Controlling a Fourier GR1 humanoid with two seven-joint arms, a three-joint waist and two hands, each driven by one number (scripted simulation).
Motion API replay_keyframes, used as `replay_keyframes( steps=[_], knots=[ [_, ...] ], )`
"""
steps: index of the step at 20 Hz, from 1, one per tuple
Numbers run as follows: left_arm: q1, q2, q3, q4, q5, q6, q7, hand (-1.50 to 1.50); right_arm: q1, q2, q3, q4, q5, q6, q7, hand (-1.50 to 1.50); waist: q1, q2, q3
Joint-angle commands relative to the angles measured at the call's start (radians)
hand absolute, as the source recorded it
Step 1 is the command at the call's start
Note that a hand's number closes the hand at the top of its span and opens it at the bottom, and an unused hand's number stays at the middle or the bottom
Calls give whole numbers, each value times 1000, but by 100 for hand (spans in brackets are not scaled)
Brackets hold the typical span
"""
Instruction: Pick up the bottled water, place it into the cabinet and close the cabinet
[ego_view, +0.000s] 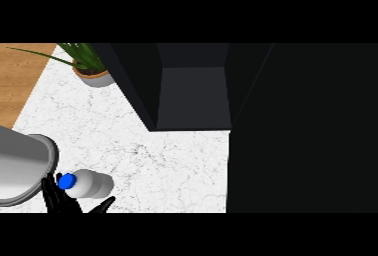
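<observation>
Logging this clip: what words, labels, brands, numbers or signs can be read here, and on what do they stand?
None can be read.
The bottled water looks plain white, with no label print showing.
The cabinet, the plant pot and the counter show no writing.

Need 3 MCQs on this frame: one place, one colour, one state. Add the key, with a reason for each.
1. Where is the pale plastic water bottle?
A. inside the cabinet
B. on the white marble counter, by the left robot hand
C. in a sink

2. What colour is the bottle's round cap?
A. red
B. green
C. blue

3. The dark cabinet is:
A. open
B. shut
C. out of view

Key:
1. B, because the bottle is at the counter's lower left, right by the black hand.
2. C, because the cap shows plainly blue.
3. A, because the cabinet's empty interior is visible.
</observation>
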Motion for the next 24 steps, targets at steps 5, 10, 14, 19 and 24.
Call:
replay_keyframes(
  steps=[5,10,14,19,24],
  knots=[
    [-96,5,24,133,44,-192,-64,-150,52,13,-12,-147,-72,7,36,-150,1,0,0],
    [-158,-30,14,178,21,-188,-100,150,-18,14,-8,-100,-47,-4,66,-150,7,1,1],
    [-149,-4,42,157,53,-234,-85,150,10,33,1,-130,-49,12,50,-150,6,0,1],
    [-205,-25,48,140,60,-193,-59,150,15,-10,-77,-129,-127,19,78,-150,7,1,1],
    [-149,-42,-10,99,8,-152,-150,150,51,-12,-86,-155,-146,36,61,-150,6,-1,1]
  ],
)
